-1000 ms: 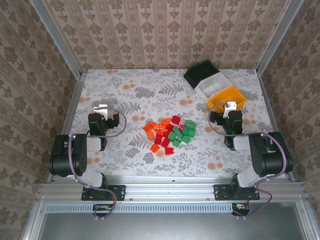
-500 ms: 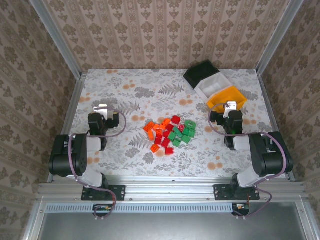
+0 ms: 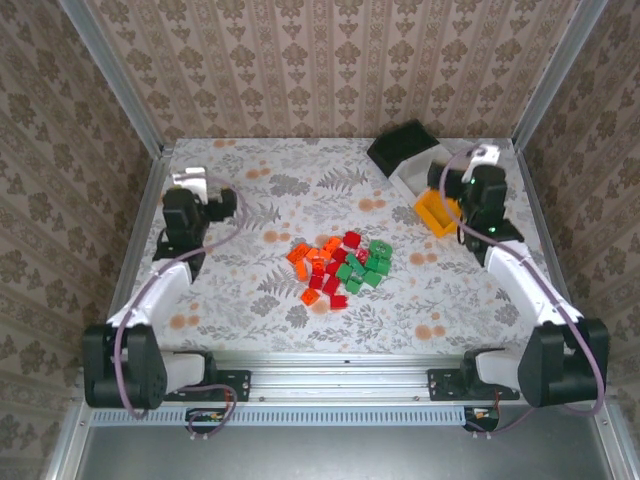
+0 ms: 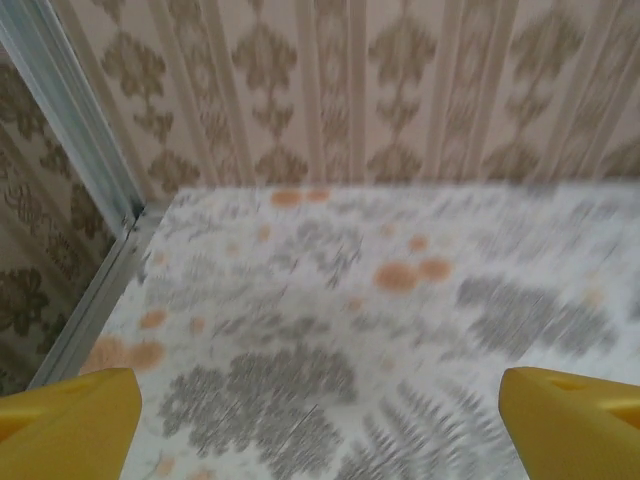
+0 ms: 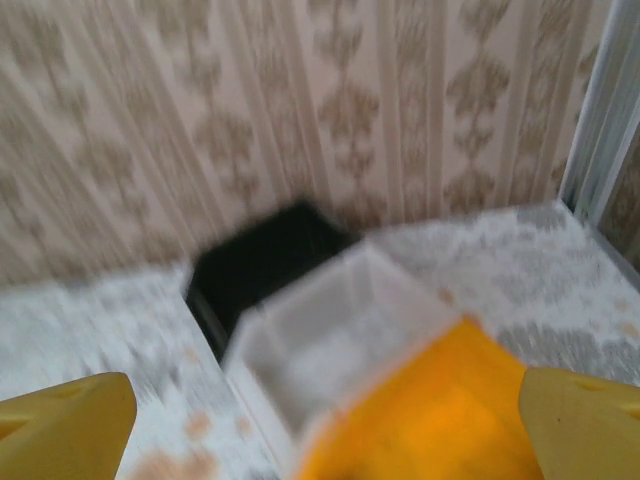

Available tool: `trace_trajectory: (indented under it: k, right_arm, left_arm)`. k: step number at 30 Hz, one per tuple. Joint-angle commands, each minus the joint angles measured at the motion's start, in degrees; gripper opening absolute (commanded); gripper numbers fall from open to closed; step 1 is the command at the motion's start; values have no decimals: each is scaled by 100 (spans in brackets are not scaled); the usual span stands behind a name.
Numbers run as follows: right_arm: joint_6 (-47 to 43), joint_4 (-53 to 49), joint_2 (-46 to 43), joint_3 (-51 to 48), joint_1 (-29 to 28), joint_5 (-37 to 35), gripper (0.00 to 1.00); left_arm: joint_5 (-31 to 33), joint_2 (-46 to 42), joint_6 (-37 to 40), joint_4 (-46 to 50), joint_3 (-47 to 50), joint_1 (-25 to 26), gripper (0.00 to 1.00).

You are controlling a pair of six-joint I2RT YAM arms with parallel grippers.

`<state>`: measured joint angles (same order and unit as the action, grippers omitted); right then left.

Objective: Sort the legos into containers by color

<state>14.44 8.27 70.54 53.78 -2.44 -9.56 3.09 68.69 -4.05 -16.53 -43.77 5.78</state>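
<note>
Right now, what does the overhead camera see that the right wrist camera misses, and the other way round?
Overhead adds the heap of red, orange and green legos in the middle. The right wrist view adds a blurred close-up past the right gripper, its yellow fingers spread apart. Both show the black bin, white bin and yellow-orange bin bunched together.

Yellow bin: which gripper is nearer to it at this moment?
Right. The right gripper is just to the right of the yellow bin, close beside it; the left gripper is far across the table, near its left edge.
</note>
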Motion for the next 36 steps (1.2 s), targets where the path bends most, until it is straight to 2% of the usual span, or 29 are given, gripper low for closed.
trace_trajectory:
  k: [1,3,5,7,9,11,14,17,20,26,28,30,33,36]
  right_arm:
    - [2137,-1129,-201,-140,273,398,100]
    - [2461,136,-316,-789,508,1494,100]
    - [2551,267,-286,-860,578,1389,94]
    - [2525,-978,15,-195,578,907,84]
    - [2375,-2121,543,610,578,715,81]
    - [2320,-2711,1071,1147,578,649,76]
    - [2602,-3111,1716,1574,648,290,75]
    - [2786,-3309,2238,1971,770,352,75]
    - [2901,-3627,2521,2285,808,18,78]
    - [3327,-3527,2579,1715,982,-98,77]
    - [3293,-3383,2613,1538,982,-73,75]
    - [3228,-3305,2773,1505,999,51,69]
    - [3010,-3253,3044,1573,1017,366,54]
    - [2867,-3116,3097,1514,1017,376,44]
  left_arm:
    - [23,-286,-1746,1661,-1041,84,100]
    - [-440,-206,-2513,2546,-1773,-45,100]
    - [-1039,-30,-2719,3119,-2288,-299,100]
    - [-1728,218,-2919,3190,-2489,-642,100]
    - [-2296,489,-3575,2974,-2449,-997,100]
    - [-2743,823,-4296,2812,-2478,-1253,100]
    - [-3216,1229,-4744,2361,-2481,-1379,100]
    - [-3297,1512,-4374,2861,-2852,-1369,100]
    - [-3268,1809,-4167,3331,-3053,-1369,100]
    - [-4139,2526,-4303,3444,-3032,-1170,97]
    - [-4196,2681,-4232,3660,-3099,-994,97]
    - [-4190,2729,-4213,3720,-3112,-843,97]
    - [-4180,2729,-4197,3726,-3085,-658,97]
    - [-4141,2712,-4111,3797,-3113,-559,97]
